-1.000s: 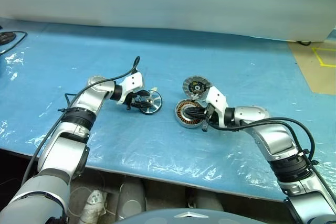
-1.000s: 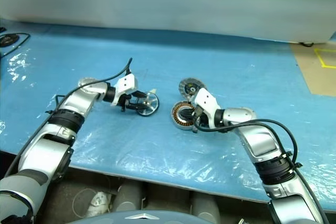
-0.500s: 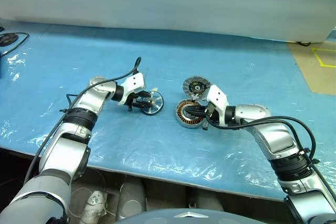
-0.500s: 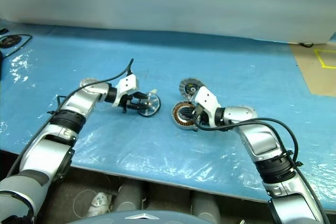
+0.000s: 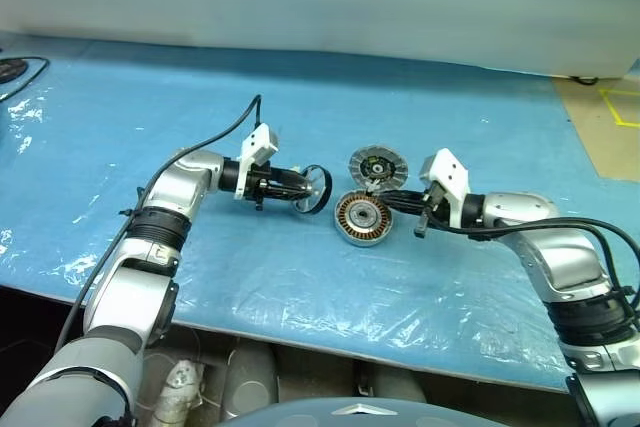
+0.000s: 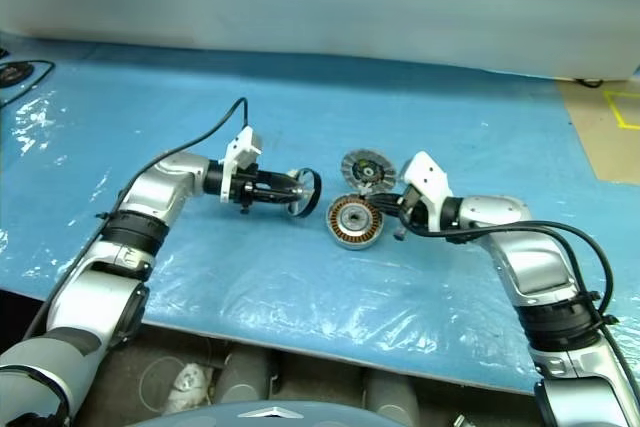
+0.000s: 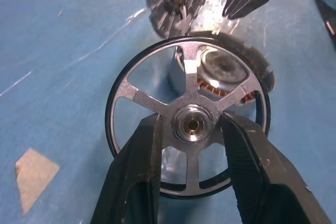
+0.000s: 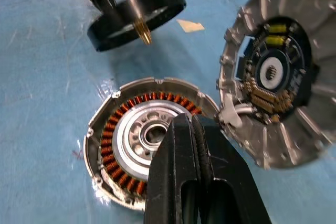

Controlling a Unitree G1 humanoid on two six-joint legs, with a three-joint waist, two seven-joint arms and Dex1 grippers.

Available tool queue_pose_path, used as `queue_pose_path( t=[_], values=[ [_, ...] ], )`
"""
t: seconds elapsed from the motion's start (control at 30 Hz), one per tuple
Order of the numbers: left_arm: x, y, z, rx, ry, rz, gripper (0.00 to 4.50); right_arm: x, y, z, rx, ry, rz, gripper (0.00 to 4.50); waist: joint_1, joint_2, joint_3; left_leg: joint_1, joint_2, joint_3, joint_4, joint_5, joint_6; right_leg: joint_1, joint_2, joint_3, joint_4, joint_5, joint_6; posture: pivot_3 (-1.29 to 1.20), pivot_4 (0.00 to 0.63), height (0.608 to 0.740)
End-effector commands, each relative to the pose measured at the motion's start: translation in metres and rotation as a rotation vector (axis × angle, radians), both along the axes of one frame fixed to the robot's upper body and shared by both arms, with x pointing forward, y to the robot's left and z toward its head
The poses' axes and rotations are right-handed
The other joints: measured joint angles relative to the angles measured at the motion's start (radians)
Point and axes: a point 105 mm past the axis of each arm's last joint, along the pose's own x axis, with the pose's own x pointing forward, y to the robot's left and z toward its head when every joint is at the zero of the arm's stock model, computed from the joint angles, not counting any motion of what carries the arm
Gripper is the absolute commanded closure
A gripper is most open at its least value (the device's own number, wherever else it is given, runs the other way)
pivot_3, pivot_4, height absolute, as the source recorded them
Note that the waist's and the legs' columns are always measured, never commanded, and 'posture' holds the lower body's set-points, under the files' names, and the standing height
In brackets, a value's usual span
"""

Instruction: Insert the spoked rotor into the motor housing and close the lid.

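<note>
Gripping spoked rotor (image 5: 314,188) at hub, left end effector (image 5: 298,187) clamped on it, rotor held on edge above tabletop (image 5: 300,277), just beside motor housing (image 5: 361,218). Right end effector (image 5: 392,200) fingers together, tip over housing's far rim. Housing flat on tabletop, copper windings up. Finned lid (image 5: 375,163) tilted, touching housing's far edge.

No text, label, brand, number or sign can be read on anything here.
</note>
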Motion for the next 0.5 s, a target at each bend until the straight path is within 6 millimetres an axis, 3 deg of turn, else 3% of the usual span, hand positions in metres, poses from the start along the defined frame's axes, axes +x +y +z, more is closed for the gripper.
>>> queue_pose_path(
  t=[0.03,0.23,0.5],
  values=[
    [-0.004,-0.015,0.028,-0.129,-0.048,-0.044,2.74,-0.009,-0.008,0.013,0.001,-0.032,0.01,4.5,0.0,0.0,0.0,0.0,0.0,0.0,0.0,0.0,0.0,0.0,0.0,0.0,0.0,0.0,0.0,0.0,0.15,0.74],
    [-0.011,-0.036,0.042,-0.228,-0.022,-0.089,2.74,-0.015,-0.016,0.009,-0.024,-0.019,-0.007,4.5,-0.006,0.0,0.0,0.001,0.0,0.0,0.0,0.001,0.001,0.0,0.0,0.0,0.0,0.0,0.0,0.0,0.15,0.74],
    [-0.013,-0.05,0.023,-0.164,-0.02,-0.101,2.74,-0.014,-0.013,0.011,-0.017,-0.028,-0.016,4.5,-0.004,0.0,0.0,0.0,0.0,0.0,0.001,0.002,0.004,0.0,0.0,0.001,0.0,0.0,0.0,0.0,0.15,0.74]
  ],
)
